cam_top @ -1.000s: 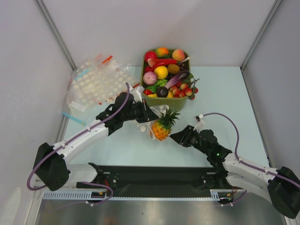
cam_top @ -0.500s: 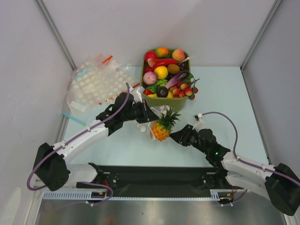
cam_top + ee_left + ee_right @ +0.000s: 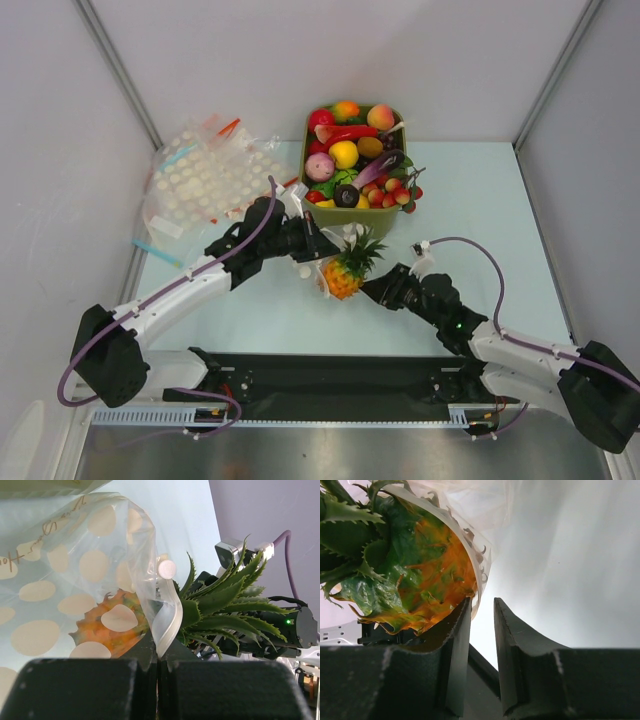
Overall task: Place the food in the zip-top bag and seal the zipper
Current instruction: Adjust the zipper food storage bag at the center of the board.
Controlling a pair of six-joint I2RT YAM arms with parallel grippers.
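While left gripper (image 3: 159, 662) clamps limp, likely slippery zip-top bag (image 3: 75, 540) at its zipper (image 3: 169, 620), right gripper (image 3: 482, 605) gapes slightly beside pineapple (image 3: 445, 580).

The pineapple (image 3: 343, 275) lies mid-tabletop (image 3: 470, 200), its body inside the zip-top bag (image 3: 60, 540) and its crown outside. The left pincer (image 3: 322, 250) sits just left of it, the right pincer (image 3: 366, 288) just right. The bin (image 3: 372, 222) stands behind, with heaped bags (image 3: 205, 180) at far left.

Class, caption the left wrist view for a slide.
Left hand pinches the strip of the bag; pineapple partly inside, crown out.
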